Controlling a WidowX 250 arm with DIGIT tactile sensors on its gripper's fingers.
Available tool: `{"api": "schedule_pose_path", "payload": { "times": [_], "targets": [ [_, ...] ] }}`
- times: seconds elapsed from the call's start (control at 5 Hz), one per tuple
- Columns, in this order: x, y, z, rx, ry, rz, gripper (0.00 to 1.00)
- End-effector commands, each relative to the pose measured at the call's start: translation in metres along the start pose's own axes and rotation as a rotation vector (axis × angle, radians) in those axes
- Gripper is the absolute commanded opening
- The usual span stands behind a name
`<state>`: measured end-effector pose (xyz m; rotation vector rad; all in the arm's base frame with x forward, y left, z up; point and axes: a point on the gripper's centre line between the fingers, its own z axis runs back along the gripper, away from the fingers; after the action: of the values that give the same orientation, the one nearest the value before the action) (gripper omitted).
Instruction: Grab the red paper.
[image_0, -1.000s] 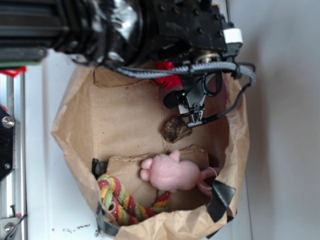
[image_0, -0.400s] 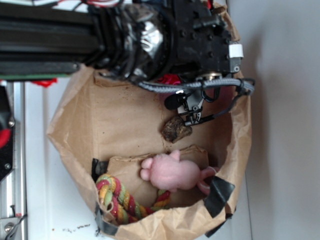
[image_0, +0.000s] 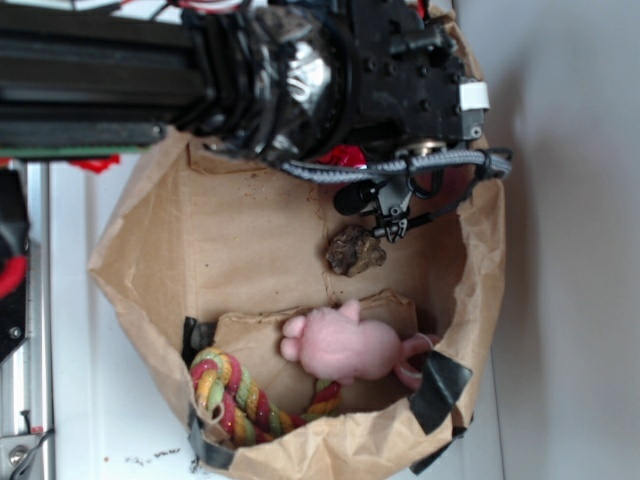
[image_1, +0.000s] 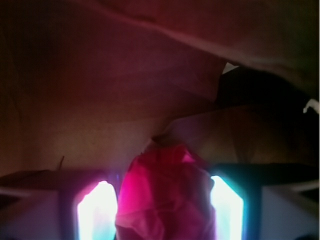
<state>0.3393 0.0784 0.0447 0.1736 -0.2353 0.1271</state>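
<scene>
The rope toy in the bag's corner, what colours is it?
The rope toy is braided red, yellow and green, clearest in the exterior view.

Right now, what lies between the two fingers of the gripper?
In the wrist view, the red paper fills the gap between the two glowing fingers, nothing else. In the exterior view the arm hides most of it.

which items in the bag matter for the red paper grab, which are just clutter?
Belongs to the job:
- red paper, between the fingers
- gripper

Just lying about:
- brown lump
- pink plush toy
- braided rope toy
- paper bag holding them all
</scene>
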Motion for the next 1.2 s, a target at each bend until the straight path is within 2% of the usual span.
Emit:
{"api": "schedule_pose_path", "payload": {
  "times": [0.0, 0.2, 0.4, 0.6, 1.0],
  "targets": [
    [0.010, 0.007, 0.034, -0.015, -0.081, -0.028, 0.00],
    [0.006, -0.002, 0.062, -0.042, -0.089, -0.047, 0.00],
    [0.005, -0.014, 0.093, -0.106, -0.094, -0.086, 0.00],
    [0.000, -0.026, 0.136, -0.148, -0.139, -0.115, 0.00],
    [-0.012, -0.040, 0.171, -0.201, -0.123, -0.181, 0.00]
  ]
}}
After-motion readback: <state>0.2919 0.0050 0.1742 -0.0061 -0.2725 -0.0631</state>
